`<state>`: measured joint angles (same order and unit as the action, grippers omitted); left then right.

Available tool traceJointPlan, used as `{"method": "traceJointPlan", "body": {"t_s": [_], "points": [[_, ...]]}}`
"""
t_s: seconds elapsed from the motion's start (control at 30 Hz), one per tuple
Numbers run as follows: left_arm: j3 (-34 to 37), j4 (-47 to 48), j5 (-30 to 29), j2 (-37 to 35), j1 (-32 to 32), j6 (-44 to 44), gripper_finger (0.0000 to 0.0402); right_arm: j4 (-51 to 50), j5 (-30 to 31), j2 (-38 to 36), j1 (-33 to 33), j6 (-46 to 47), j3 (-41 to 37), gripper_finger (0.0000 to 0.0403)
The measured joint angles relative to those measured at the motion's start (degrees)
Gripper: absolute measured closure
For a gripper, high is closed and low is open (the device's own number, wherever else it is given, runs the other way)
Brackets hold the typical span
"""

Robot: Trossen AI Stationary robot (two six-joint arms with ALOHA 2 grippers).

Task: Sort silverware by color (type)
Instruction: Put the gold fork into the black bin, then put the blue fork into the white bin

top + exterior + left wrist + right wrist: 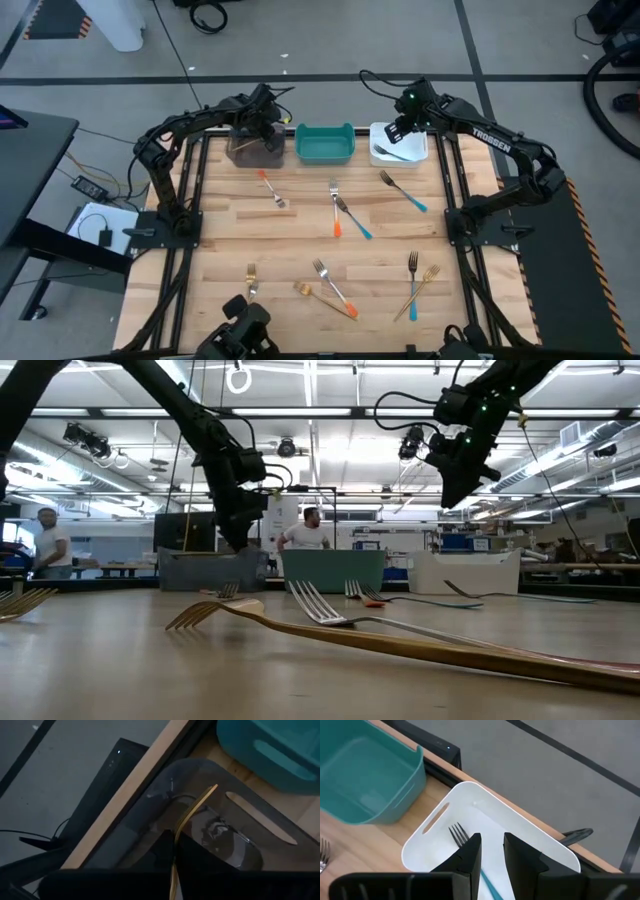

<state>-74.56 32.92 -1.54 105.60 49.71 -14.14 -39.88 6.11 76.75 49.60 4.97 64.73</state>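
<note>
My left gripper [263, 133] hangs over the grey bin [244, 153] at the table's far left, shut on a gold fork [192, 810]. My right gripper [492, 852] stands open above the white bin [445, 815] at the far right. A blue-handled fork [457, 834] lies on that bin's floor beneath it. Several more forks lie flat on the table: orange-handled [272, 188], blue-handled [405, 190] and gold [251, 280]. My left gripper pinches the gold fork's shaft [174, 851] between its two fingers. The fingers slant steeply down from above and lie roughly across the fork. Its free end [214, 787] sticks out past the fingertips inside the grey bin; which end that is, I cannot tell.
A teal bin [325, 145] stands between the grey and white bins at the far edge. An orange-handled [336, 212] and a blue-handled fork [355, 220] cross mid-table. More forks [335, 287] [415, 282] lie near the front edge. People show in the room behind [305, 530].
</note>
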Motion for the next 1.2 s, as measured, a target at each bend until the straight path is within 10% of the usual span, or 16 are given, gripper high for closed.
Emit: {"method": "traceJointPlan", "body": {"t_s": [0.33,0.87,1.2], "points": [[-1.23,2.17,-0.12,0.0,-0.38,0.03,0.0323,-3.25,-0.64,0.01,-0.8,1.34,0.0,0.0312],[-25.48,29.26,-0.09,-0.31,-7.25,4.5,0.0311,-19.07,-9.74,0.0,-8.67,7.01,0.0,0.0312],[-22.57,34.42,-0.11,-4.33,-16.73,20.62,0.0311,-27.0,-10.33,0.0,-14.94,7.23,0.0,0.0312]]}}
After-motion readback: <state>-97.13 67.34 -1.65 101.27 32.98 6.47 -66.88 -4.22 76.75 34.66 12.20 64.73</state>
